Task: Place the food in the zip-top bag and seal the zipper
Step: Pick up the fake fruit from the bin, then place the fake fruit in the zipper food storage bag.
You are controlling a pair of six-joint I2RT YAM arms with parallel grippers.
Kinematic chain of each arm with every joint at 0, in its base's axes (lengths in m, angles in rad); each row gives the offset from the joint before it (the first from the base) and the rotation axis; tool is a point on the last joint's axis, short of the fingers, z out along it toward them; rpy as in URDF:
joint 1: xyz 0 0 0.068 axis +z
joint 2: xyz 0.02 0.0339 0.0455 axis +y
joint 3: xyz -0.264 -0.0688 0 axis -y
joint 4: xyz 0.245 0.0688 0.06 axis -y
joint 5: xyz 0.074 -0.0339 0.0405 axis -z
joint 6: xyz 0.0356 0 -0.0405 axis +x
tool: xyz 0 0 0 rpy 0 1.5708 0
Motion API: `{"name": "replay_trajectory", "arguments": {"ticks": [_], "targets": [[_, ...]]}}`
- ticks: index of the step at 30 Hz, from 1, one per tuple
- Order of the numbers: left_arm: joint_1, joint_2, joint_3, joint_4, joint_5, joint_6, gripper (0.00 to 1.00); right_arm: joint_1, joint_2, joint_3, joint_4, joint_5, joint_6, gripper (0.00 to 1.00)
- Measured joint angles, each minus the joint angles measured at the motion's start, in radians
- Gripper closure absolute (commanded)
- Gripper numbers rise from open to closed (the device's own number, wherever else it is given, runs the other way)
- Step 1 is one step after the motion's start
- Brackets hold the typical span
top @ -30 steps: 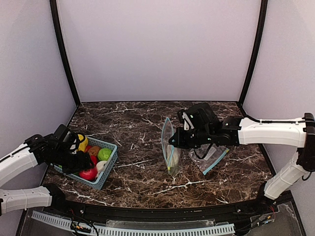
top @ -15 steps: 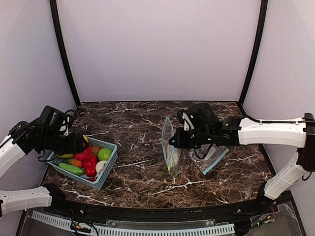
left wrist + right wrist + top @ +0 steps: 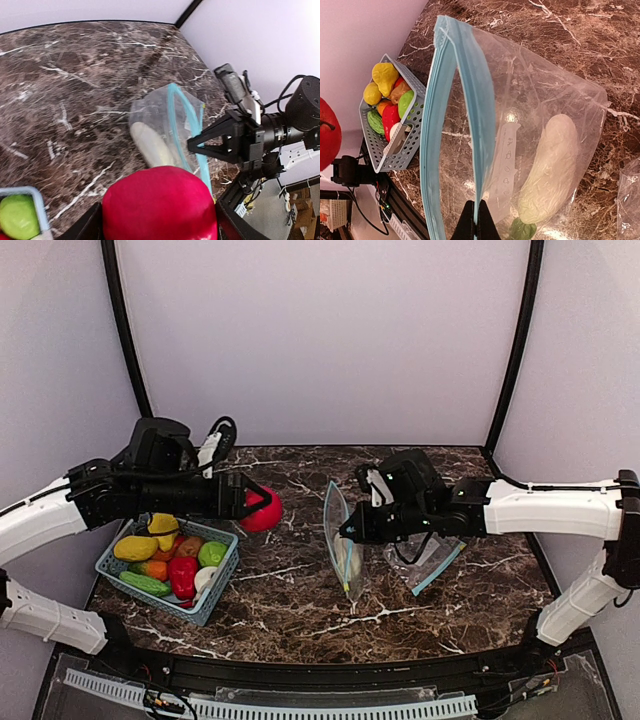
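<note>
Left claw [image 3: 252,502] is spread fairly wide, clamped on a red fruit [image 3: 268,512], fingers [image 3: 92,227] on both sides, held in the air between the basket [image 3: 222,585] and the zip bag [image 3: 342,550]. Right claw [image 3: 350,530] is fully closed, pinching the blue zipper rim and holding the bag upright and open. A white vegetable [image 3: 552,165] lies inside the bag. The other food [image 3: 135,548] sits in the basket.

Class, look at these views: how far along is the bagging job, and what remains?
Done: one white vegetable lies in the bag. In hand: the left gripper holds a red fruit short of the bag; the right gripper holds the mouth open. Left: the food in the basket, then zipping.
</note>
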Motion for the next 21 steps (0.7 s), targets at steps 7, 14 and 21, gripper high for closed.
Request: {"name": "replay_trajectory", "arguments": {"ticks": [7,14,21], "targets": [[-0.104,0.289,0.133,0.222,0.045,0.002,0.42,0.0,0.0,0.0,0.0,-0.022,-0.01,1.0],[-0.112,0.415,0.167,0.381,0.087,-0.015,0.45,0.0,0.0,0.0,0.0,-0.029,-0.024,1.0],[-0.112,0.462,0.167,0.41,0.069,-0.018,0.45,0.0,0.0,0.0,0.0,-0.029,-0.028,1.0]]}}
